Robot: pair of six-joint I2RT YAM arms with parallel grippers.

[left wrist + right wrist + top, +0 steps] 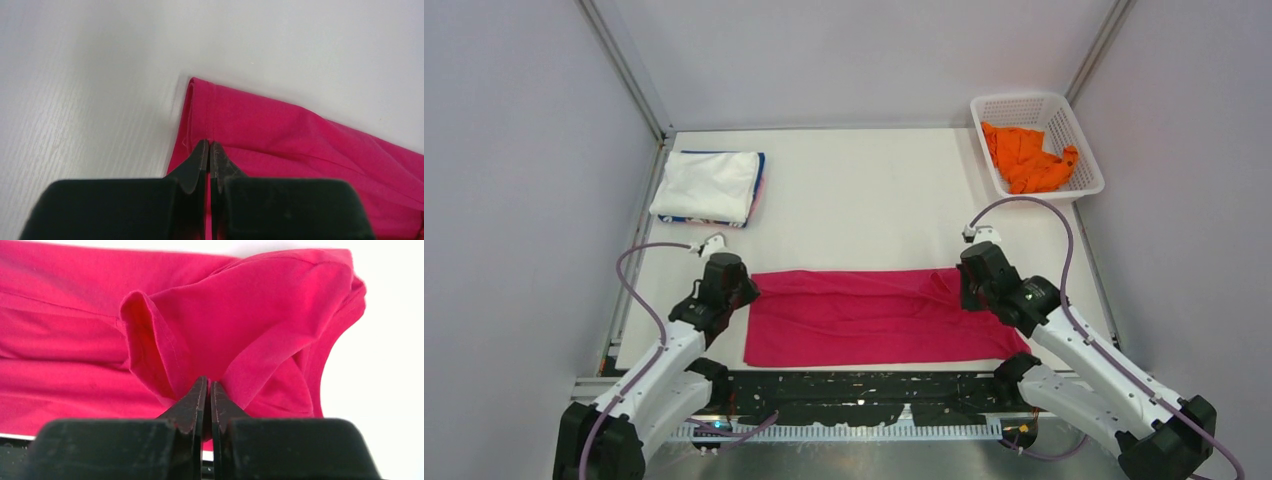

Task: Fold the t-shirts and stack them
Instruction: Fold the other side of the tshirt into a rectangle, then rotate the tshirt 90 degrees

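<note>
At least three t-shirts can be counted: one magenta-pink t-shirt (874, 320) at 6 o'clock on the table (864, 200), one orange t-shirt (1024, 158) at 2 o'clock, and one folded pile at 10 o'clock with one white t-shirt (706, 183) on top and under it one blue edge (761, 162) and one pink edge (755, 203); whether each edge is one whole shirt I cannot tell. There is one basket (1086, 135), one table, and two tools: the left tool (208, 145) and the right tool (208, 382)
</note>
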